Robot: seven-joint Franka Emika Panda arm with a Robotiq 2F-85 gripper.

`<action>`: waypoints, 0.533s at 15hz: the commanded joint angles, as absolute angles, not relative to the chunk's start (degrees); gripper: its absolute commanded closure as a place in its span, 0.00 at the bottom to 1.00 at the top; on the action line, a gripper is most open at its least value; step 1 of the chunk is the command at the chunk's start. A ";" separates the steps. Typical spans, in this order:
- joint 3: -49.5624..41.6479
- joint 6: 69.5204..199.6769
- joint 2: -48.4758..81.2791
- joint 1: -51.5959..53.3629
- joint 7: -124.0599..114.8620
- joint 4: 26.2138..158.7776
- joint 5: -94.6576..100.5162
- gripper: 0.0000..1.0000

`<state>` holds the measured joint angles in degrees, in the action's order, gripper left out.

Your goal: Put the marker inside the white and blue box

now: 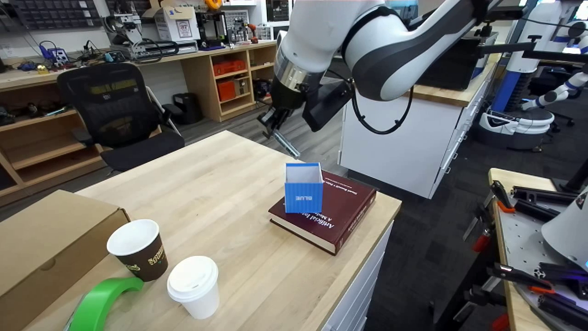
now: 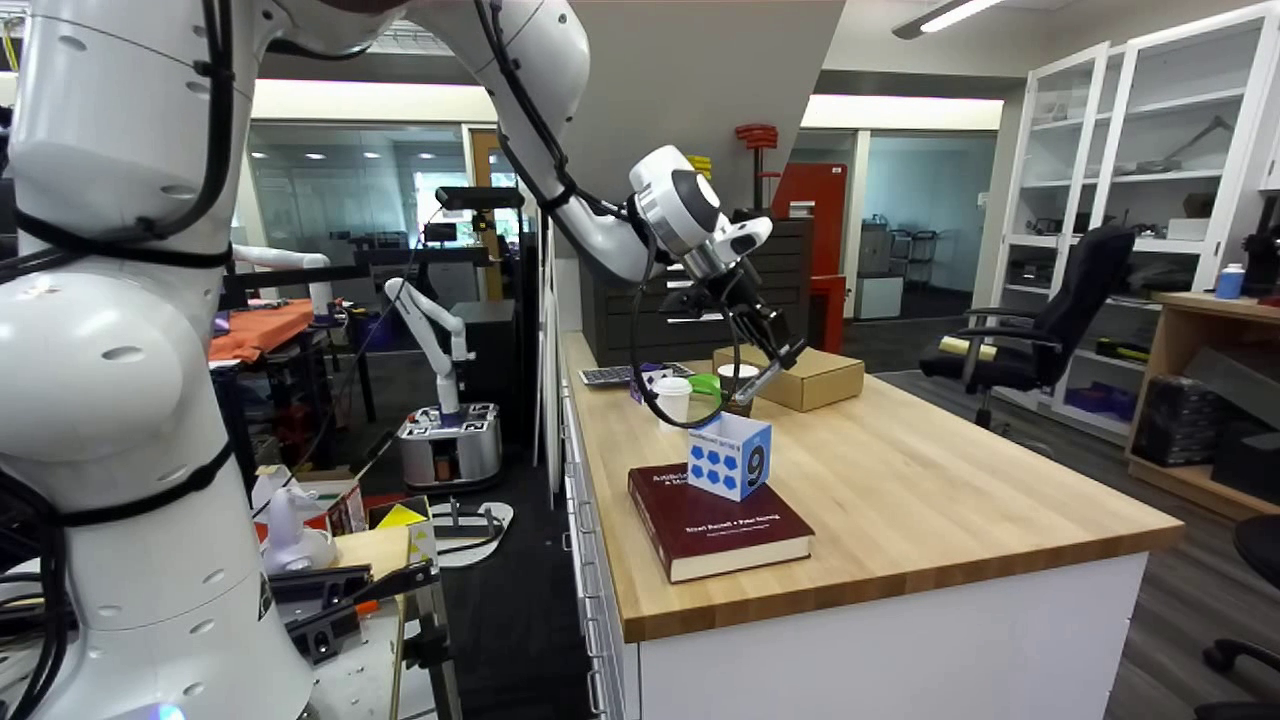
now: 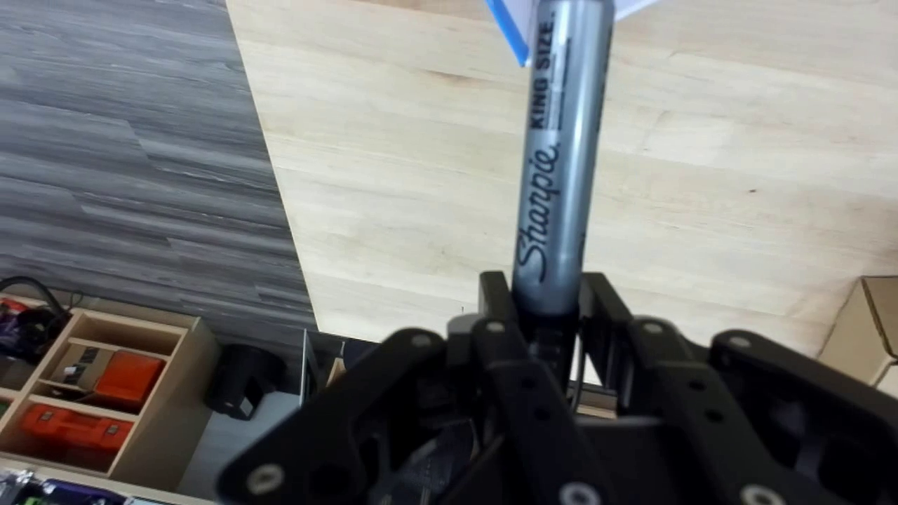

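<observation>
The marker is a grey Sharpie stick [image 3: 561,154] with a black end. My gripper [image 3: 546,298] is shut on that black end, and the marker sticks out beyond the fingertips. In both exterior views the marker [image 1: 287,145] [image 2: 764,383] hangs tilted from the gripper [image 1: 271,128] [image 2: 785,358], its free end just above the box's rim. The white and blue box [image 1: 303,197] [image 2: 730,462] stands upright with its top open, on the maroon book [image 1: 351,197] [image 2: 715,530]. In the wrist view only a blue edge of the box [image 3: 510,31] shows, partly behind the marker.
On the wooden table [image 1: 220,184] stand a brown cardboard box [image 1: 50,248], a dark paper cup [image 1: 144,255], a white lidded cup [image 1: 195,285] and a green curved thing [image 1: 98,303]. The book lies near a table corner. A black chair [image 1: 115,105] stands beyond the table.
</observation>
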<state>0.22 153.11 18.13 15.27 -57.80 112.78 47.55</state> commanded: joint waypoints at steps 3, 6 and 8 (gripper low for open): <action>-1.89 154.40 21.00 15.91 -63.31 112.87 51.59 0.93; -2.17 154.73 21.37 15.99 -64.63 113.79 52.19 0.93; -2.18 154.77 21.05 16.15 -65.95 114.54 52.84 0.93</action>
<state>-1.01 153.16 21.98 15.27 -62.02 112.93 50.27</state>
